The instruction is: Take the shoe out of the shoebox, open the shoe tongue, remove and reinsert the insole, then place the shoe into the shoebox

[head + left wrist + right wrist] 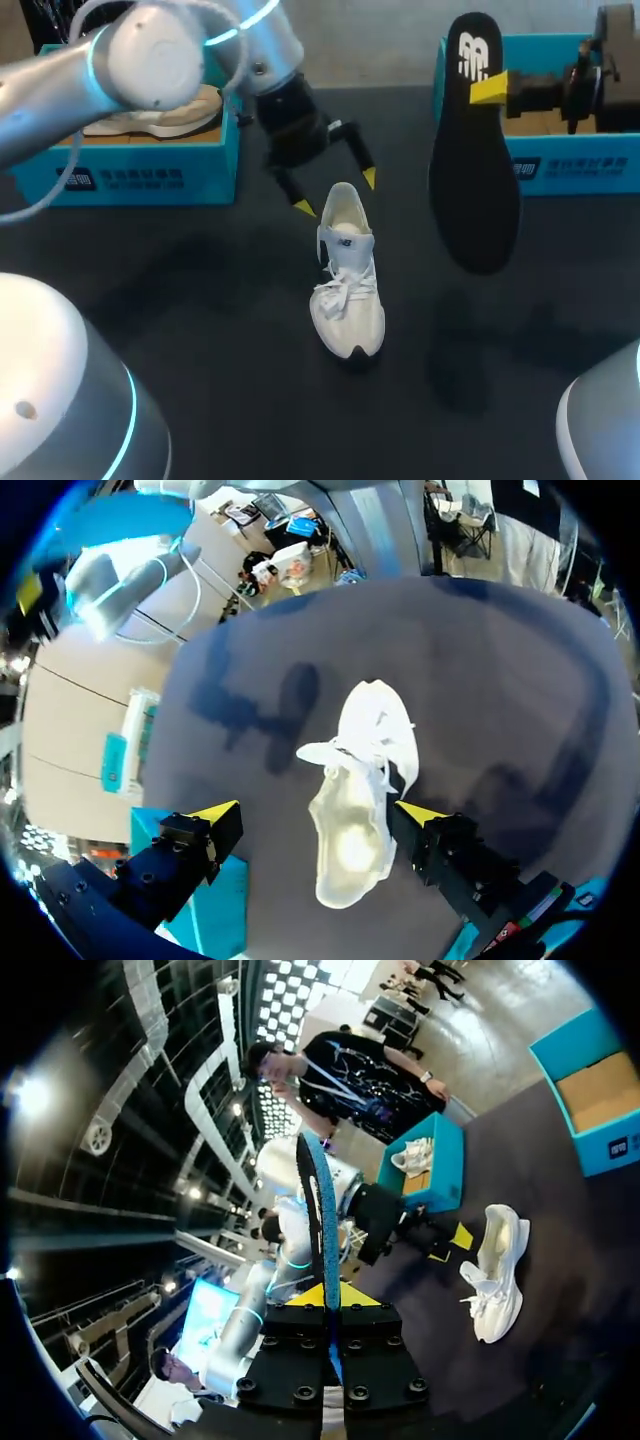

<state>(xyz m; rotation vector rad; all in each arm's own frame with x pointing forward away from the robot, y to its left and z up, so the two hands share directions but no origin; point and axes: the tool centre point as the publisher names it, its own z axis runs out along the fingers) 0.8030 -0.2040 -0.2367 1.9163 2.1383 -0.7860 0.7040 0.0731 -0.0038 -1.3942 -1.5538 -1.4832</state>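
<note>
Left end effector [336, 193]: fingers spread, heel of the white shoe [347, 280] below them, shoe upright on the desk [200, 300] | Right end effector [327, 1298]: clamped on the black insole [472, 160], held aloft, shoebox [560, 165] just behind

Dark worktop [200, 330], and a white shoe [347, 290] stands on its sole mid-surface; one blue shoebox [150, 172] sits behind-left of the shoe, a second blue shoebox [570, 165] behind-right.

Overhead light, soft shadows on table [230, 330], glare on left arm [150, 50]
</note>
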